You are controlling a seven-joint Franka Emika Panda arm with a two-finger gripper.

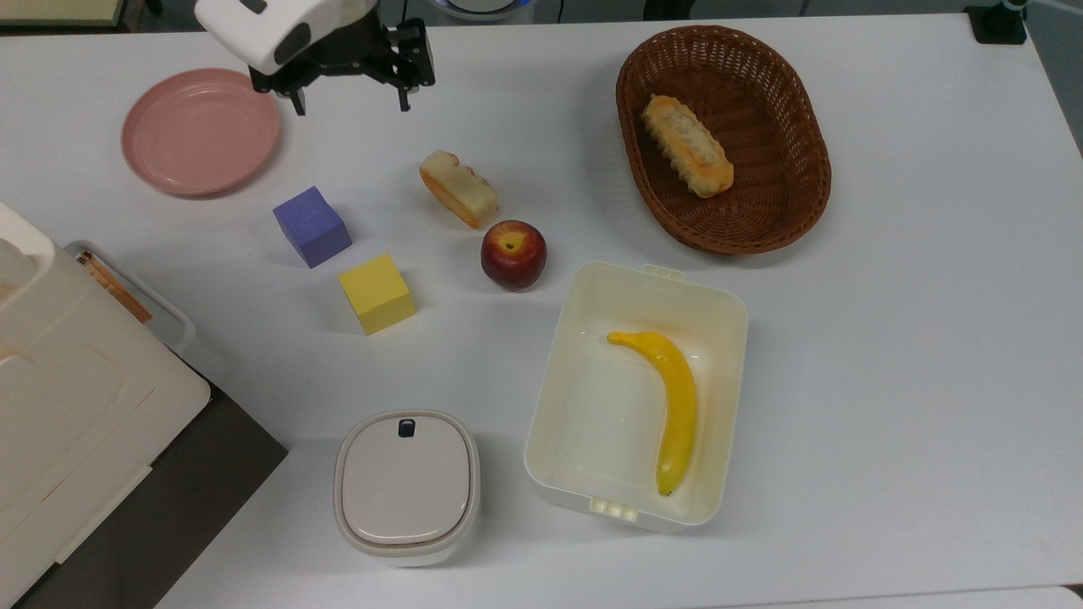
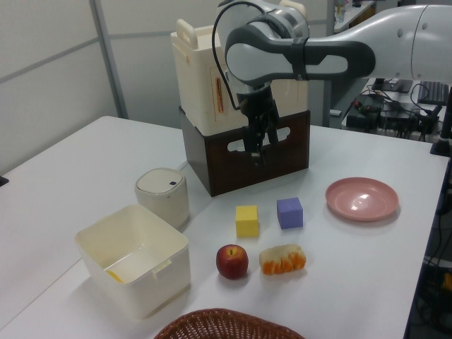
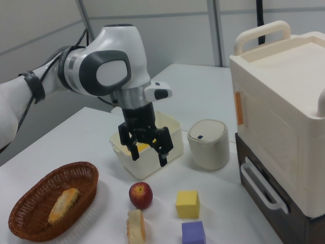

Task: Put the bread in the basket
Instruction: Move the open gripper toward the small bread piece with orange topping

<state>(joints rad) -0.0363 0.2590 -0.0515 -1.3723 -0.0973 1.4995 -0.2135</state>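
Observation:
The bread (image 1: pixel 458 188), a short chunky piece with pale crumb and orange-brown crust, lies on the white table just up-left of a red apple (image 1: pixel 514 254); it is also seen lying there in the left view (image 2: pixel 282 258) and the right view (image 3: pixel 135 226). The oval brown wicker basket (image 1: pixel 761 93) sits at the top view's upper right and holds a longer ridged golden loaf (image 1: pixel 687 145). My gripper (image 1: pixel 350 106) hangs open and empty above the table, between the pink plate and the bread, up-left of the bread in the top view. It also appears in the other two views (image 2: pixel 256 147) (image 3: pixel 149 157).
A pink plate (image 1: pixel 200 131), a purple cube (image 1: pixel 311 226) and a yellow cube (image 1: pixel 376 293) lie on the top view's left. A cream box (image 1: pixel 651 275) holds a banana (image 1: pixel 673 397). A lidded white container (image 1: pixel 406 486) and a cream-and-brown cabinet (image 1: pixel 68 406) stand lower left.

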